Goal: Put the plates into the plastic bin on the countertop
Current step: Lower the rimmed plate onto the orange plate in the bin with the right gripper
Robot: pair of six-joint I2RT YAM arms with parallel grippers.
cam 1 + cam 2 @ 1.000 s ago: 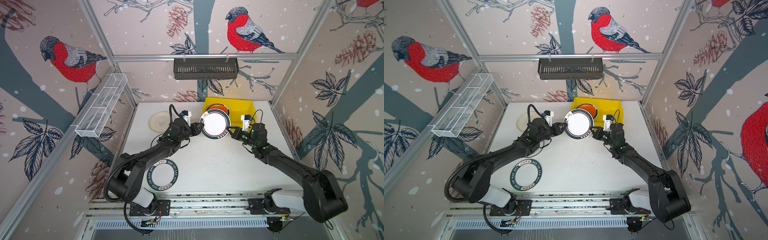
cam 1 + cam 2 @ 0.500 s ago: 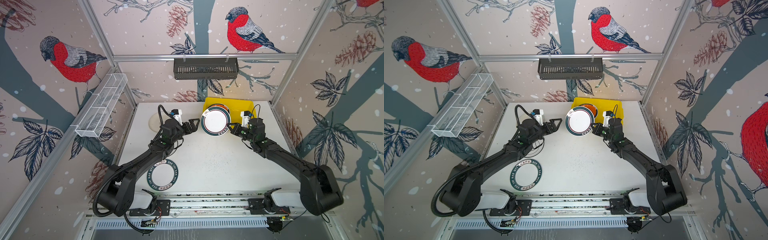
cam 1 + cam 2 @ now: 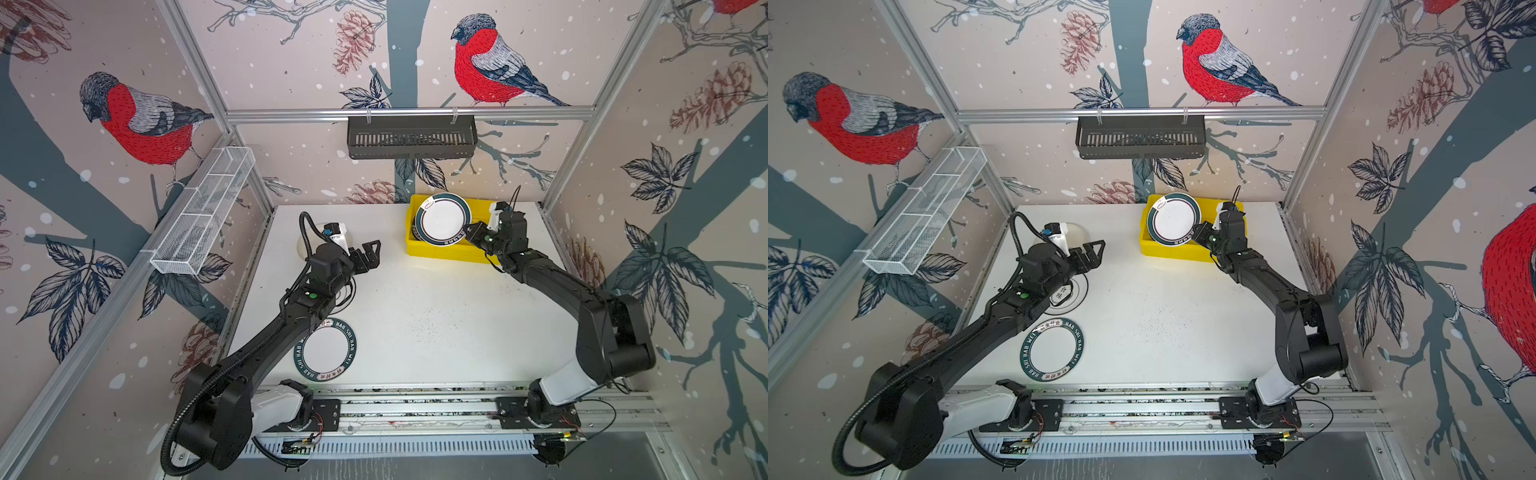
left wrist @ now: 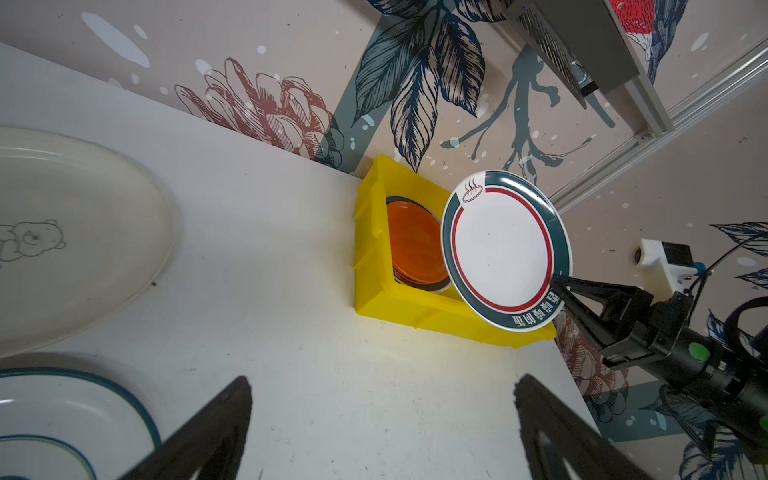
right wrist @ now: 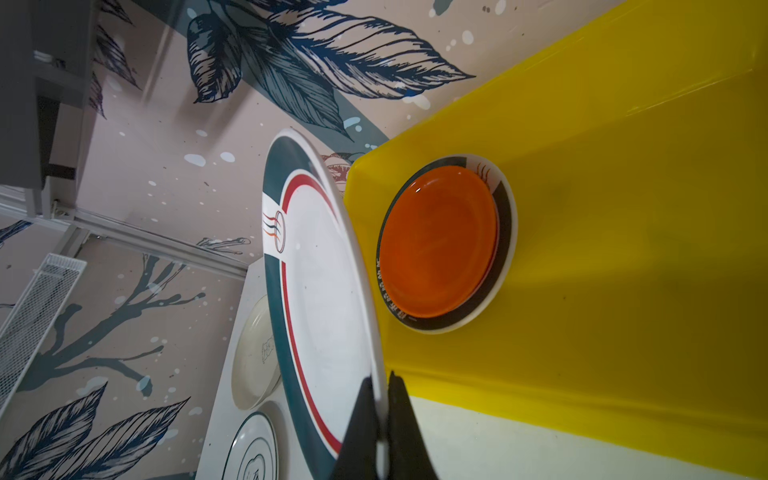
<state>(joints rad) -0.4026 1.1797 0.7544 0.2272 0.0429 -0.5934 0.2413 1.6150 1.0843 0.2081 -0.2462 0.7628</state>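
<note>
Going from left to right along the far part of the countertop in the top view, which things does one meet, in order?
The cream plate → left claw, open → green-rimmed plate, held up → right claw, shut on its rim.

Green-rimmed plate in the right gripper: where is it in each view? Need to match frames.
Top view: green-rimmed plate tilted over the left end of the yellow bin.
Top view: plate in the same place, over the bin.
Left wrist: plate face-on, partly covering the bin and orange plate.
Right wrist: plate nearly edge-on, bin behind.
Shared landmark: the yellow bin.
</note>
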